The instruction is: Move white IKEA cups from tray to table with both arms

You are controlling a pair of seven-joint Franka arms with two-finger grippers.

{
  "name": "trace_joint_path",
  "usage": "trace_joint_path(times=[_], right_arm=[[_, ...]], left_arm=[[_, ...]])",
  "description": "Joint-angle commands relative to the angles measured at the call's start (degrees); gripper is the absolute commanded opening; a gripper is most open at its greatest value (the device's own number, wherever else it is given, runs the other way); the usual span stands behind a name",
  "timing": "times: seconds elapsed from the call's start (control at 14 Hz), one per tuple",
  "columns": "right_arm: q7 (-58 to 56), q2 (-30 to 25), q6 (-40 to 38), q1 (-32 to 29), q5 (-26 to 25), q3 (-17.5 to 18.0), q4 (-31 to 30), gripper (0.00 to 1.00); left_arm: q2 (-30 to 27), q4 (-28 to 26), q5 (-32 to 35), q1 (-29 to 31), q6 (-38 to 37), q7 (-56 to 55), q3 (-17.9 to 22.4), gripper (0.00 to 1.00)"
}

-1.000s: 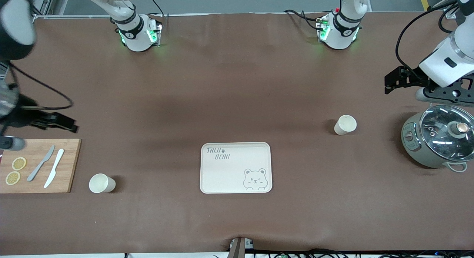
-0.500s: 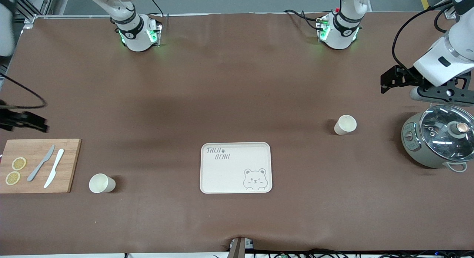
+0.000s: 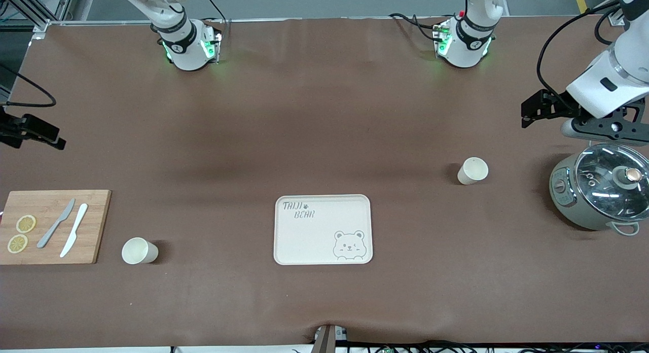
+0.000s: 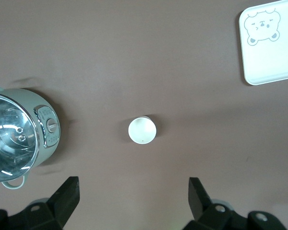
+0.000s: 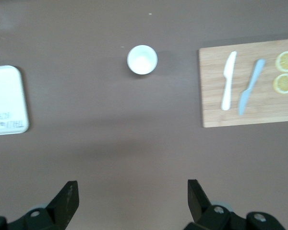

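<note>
Two white cups stand upright on the brown table. One cup is toward the left arm's end, beside the pot; it also shows in the left wrist view. The other cup is beside the cutting board and shows in the right wrist view. My left gripper is open and empty in the air, over the table near the pot; its own view shows the jaws wide apart. My right gripper is open and empty at the right arm's end of the table.
A cream bear tray lies mid-table, nearer the front camera. A grey-green pot with glass lid stands at the left arm's end. A wooden cutting board with two knives and lemon slices lies at the right arm's end.
My right gripper has drawn back from over the cutting board toward the table's end. My left gripper shifted slightly toward the middle, then held still. The cups have not moved.
</note>
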Motion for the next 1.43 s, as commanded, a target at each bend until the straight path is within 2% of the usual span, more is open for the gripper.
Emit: trace_joint_path(times=[0.0,0.57,1.36], right_arm=[[1.2,0.8,1.4,0.0,1.6,-0.1,-0.8,1.0],[0.5,1.4,1.7,-0.7,-1.0,0.0,-0.5,1.0],[0.4,3.5,3.5,-0.8,-1.7,-0.1,-0.7,1.0]], left_arm=[[-1.1,-0.9,0.7,0.2,0.4,-0.4,-0.3,1.0],[-1.0,-0.9,0.9,0.1,0.4,-0.9,-0.3,1.0],[-0.7,-0.9,0.9,0.1,0.5,-0.9,-0.3,1.0]])
